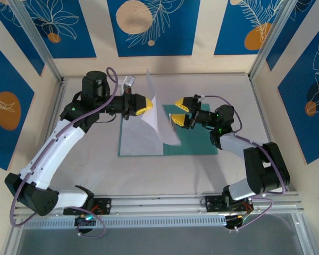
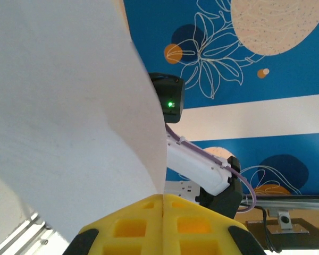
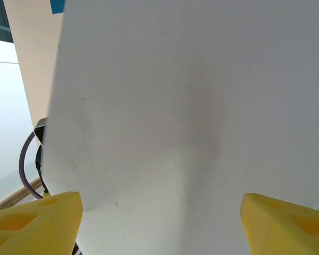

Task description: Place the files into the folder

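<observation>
Two files: flat file (image 1: 140,139) on folder (image 1: 194,144), raised file (image 1: 158,125) pinched in L tool (image 1: 149,105); R tool (image 1: 174,111) wide.

folder (image 1: 194,144) on table (image 1: 95,164); one sheet (image 1: 140,141) on its left leaf, other sheet (image 1: 156,121) upright between left hand (image 1: 148,104), right hand (image 1: 176,112)

The top camera looks down on the whole table (image 1: 95,159) from its near edge. Both wrist cameras face the upright sheet (image 2: 69,106) closely, from opposite sides.
</observation>
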Robot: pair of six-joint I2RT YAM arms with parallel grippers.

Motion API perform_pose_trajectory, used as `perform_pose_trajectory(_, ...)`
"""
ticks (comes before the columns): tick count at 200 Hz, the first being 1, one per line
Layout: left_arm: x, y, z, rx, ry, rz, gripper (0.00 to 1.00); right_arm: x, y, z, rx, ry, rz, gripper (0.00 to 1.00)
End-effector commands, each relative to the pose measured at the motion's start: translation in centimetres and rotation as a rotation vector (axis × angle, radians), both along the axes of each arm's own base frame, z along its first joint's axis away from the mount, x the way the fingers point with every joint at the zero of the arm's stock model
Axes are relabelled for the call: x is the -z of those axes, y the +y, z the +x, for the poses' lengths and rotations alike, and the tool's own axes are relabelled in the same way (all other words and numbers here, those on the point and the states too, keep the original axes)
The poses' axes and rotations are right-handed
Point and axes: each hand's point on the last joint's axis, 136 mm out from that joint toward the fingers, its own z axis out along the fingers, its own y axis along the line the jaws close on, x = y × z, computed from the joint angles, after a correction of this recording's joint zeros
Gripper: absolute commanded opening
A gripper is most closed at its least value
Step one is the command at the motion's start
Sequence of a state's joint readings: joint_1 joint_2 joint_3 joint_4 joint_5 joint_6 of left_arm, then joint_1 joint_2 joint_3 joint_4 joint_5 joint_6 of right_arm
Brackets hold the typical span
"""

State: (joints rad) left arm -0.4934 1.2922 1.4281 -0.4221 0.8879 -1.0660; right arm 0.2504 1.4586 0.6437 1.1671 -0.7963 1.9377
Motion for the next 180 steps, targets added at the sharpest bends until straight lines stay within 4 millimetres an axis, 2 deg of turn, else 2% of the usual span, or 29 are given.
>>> perform_pose_trajectory(1, -1.1, -0.2, -0.9, 0.055, -0.052, -0.045, 0.0, -0.5, 0.4, -0.2, -0.01, -0.043, 0.005, 0.79)
perform_pose_trajectory(62, -2.9, -0.8, 1.5, 0.049, -0.11, -0.053, 0.0, 3.3, 0.5, -0.5, -0.025, 0.044, -0.044, 0.79)
perform_pose_trajectory(137, -6.5, -2.2, 3.9, 0.035, -0.157, -0.109, 0.0, 5.2, -0.9, -0.5, 0.003, 0.114, -0.011, 0.82)
perform_pose_trajectory(180, -7.2, -4.0, 3.9, 0.063, -0.152, -0.154, 0.0, 5.1, -1.0, -0.4, 0.023, 0.146, 0.033, 0.87)
